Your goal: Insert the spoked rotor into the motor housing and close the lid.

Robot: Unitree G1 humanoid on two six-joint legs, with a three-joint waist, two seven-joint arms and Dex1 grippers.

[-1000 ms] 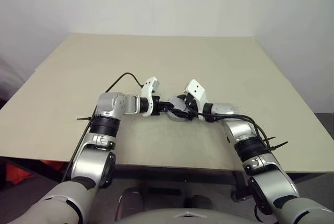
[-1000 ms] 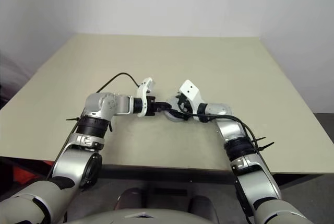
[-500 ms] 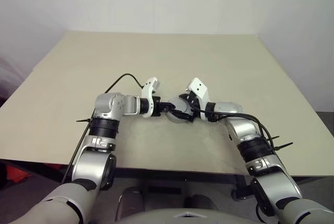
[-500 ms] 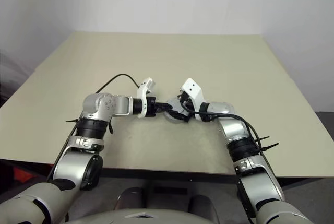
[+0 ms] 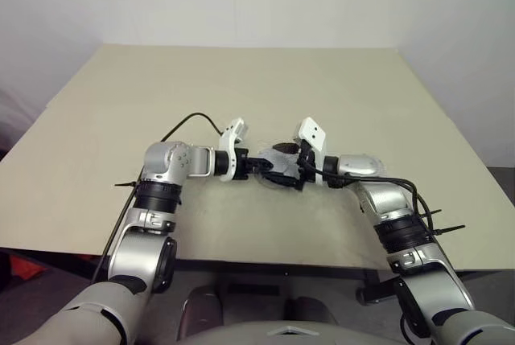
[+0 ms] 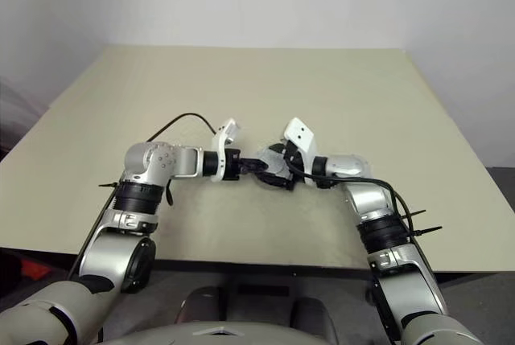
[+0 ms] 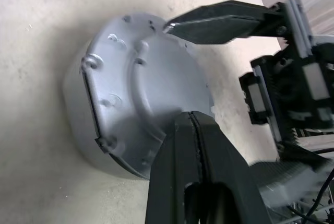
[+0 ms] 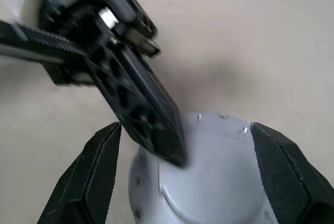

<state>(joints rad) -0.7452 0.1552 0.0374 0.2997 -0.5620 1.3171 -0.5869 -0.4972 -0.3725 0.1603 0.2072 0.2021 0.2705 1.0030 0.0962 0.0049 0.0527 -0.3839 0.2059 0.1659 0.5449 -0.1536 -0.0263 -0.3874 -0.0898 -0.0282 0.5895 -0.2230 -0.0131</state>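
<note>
Left gripper (image 7: 195, 130): clenched, its two black fingers pressed flat together with nothing between them; the tips rest on top of the housing's lid, near its edge; in the head views it reaches in from the left at the table's middle.
Motor housing (image 7: 141, 104): round silver-grey casing standing on the table between the two grippers, lid on; the top carries a raised round boss and small screw bumps around the rim; what lies inside is hidden.
Right gripper (image 8: 185, 174): released, its fingers spread wide to either side of the housing, none clearly touching it; one finger (image 8: 91, 174) stands beside the casing's wall, the other (image 8: 284, 174) past the far side.
Table (image 5: 241, 88): beige top, bare around the housing.
</note>
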